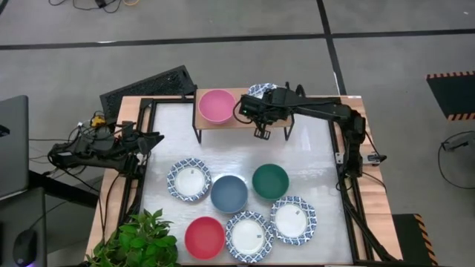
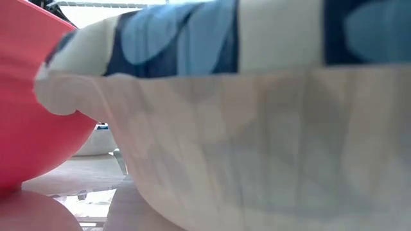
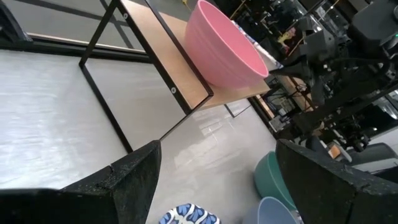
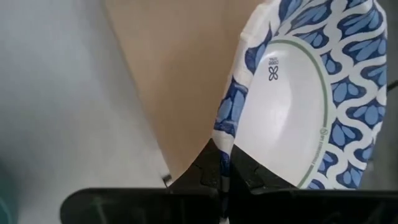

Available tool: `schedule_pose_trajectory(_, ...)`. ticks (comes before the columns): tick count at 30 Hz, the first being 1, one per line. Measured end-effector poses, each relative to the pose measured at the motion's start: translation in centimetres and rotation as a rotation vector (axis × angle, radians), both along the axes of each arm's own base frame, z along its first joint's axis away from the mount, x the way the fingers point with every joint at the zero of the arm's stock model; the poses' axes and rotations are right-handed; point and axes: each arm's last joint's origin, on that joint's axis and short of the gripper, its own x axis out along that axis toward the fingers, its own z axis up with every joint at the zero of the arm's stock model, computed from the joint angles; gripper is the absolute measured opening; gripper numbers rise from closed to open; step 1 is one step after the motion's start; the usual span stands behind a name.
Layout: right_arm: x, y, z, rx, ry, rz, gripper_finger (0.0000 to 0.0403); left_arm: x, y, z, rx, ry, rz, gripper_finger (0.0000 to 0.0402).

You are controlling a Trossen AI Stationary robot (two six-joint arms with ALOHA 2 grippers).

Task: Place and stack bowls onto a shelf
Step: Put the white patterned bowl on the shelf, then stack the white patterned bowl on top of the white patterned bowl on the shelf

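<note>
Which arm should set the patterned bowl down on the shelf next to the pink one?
Right. Its end effector already grips the patterned bowl by the rim over the shelf, beside the pink bowl. The left arm waits at the table's left edge.

Small dark logo mark stamped inside the white, blue-patterned-rim bowl, shape like two stacked loops, tiny print along its green inner ring too small to read, no legible words or numbers elsewhere

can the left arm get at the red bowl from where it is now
Probably yes: the left end effector is open and idle at the table's left edge, with a patterned bowl between it and the red bowl; the plant sits nearby.
</note>
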Motion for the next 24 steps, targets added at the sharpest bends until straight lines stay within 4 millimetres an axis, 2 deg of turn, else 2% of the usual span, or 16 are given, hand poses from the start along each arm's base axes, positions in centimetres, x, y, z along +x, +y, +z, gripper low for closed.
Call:
schedule_pose_trajectory(7, 1.1, -0.9, -0.7, -0.012, -0.043, 0.012, 0.003, 0.0, 0.0, 0.0, 0.002, 0.003, 0.008, 0.0302)
schedule_pose_trajectory(16, 0.8, -2.4, -1.0, 0.05, -0.062, -0.014, 0.0059, 0.0, 0.0, 0.0, 0.001, 0.004, 0.0, 0.0302)
schedule_pose_trajectory(20, 0.8, -2.5, -1.0, 0.048, -0.054, 0.001, 0.0088, 0.0, 0.0, 0.0, 0.011, 0.01, -0.003, 0.0302)
schedule_pose_trajectory(24, 0.8, -2.4, -1.0, 0.048, -0.056, 0.002, 0.0142, 0.0, 0.0, -0.1, 0.014, 0.021, -0.003, 0.0302)
